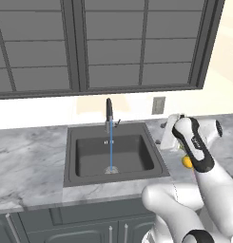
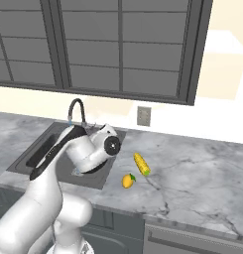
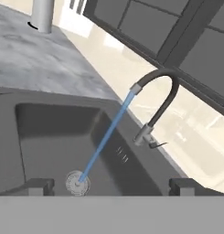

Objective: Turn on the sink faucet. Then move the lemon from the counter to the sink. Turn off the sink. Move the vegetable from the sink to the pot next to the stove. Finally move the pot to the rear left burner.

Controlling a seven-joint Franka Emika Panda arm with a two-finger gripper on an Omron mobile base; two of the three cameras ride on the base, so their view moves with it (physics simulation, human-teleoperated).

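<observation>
Counter [image 1: 27,161], grey-white marble-patterned worktop over dark grey cabinets, runs across both base views; its right end in the left base view is blocked by the arm. Dark grey rectangular sink [image 1: 70,161] with wide flat rim is set into it; in the right base view the arm covers most of the basin. Slim dark gooseneck faucet [image 1: 109,114] stands at the back rim, a blue water stream [image 1: 111,152] falling from its spout onto the round metal drain [image 3: 77,183]. Side lever is small and hard to read. Claw [image 3: 111,186] hangs by the basin's right edge, fingertips wide apart, nothing between them. Yellow corn cob [image 2: 141,163] lies on the counter right of the sink. Lemon [image 2: 127,181], small yellow-orange oval, sits on the counter just beside the cob, nearer the front edge, apart from it; in the left base view it is half hidden behind the arm.
</observation>
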